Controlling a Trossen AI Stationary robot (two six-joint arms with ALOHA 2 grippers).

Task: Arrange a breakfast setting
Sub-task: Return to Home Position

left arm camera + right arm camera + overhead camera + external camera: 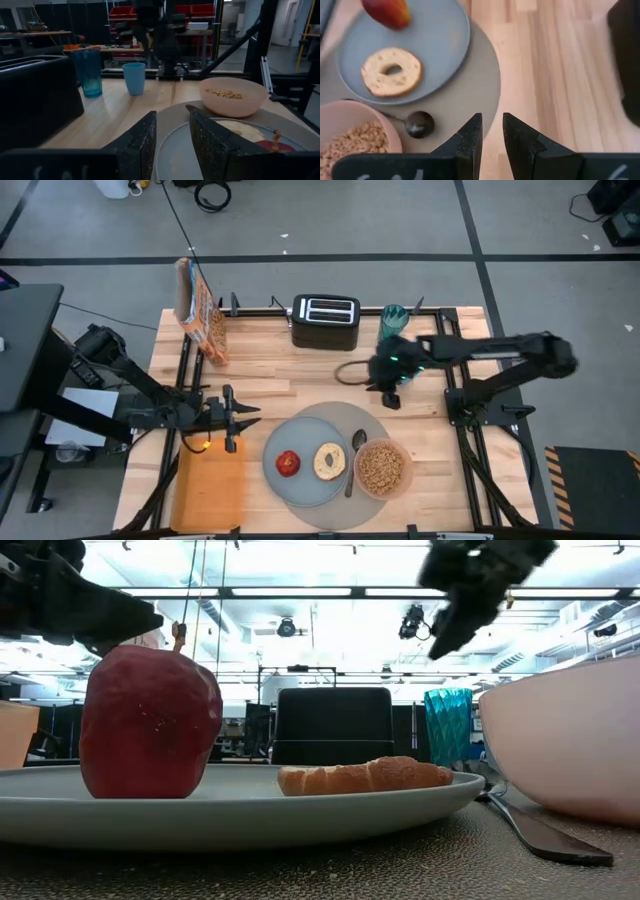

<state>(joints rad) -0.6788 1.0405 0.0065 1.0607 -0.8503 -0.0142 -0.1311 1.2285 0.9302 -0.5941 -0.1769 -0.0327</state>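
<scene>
We are watching the right gripper (492, 117) hovering above bare wood between the toaster (325, 320) and the grey mat (330, 418), its fingers slightly parted and gripping nothing. The left gripper (172, 114), likewise parted and empty, is waiting beside the mat's left edge. The setting is lying frontward of the right claw: the plate (305, 442) and pink bowl (232, 106) are sitting on the mat, the apple (288, 463) and bagel (377, 80) are resting on the plate, and the spoon (419, 123) is running front-to-back between plate and bowl.

Bright ceiling lights (300, 592) wash out the low view's background.
</scene>
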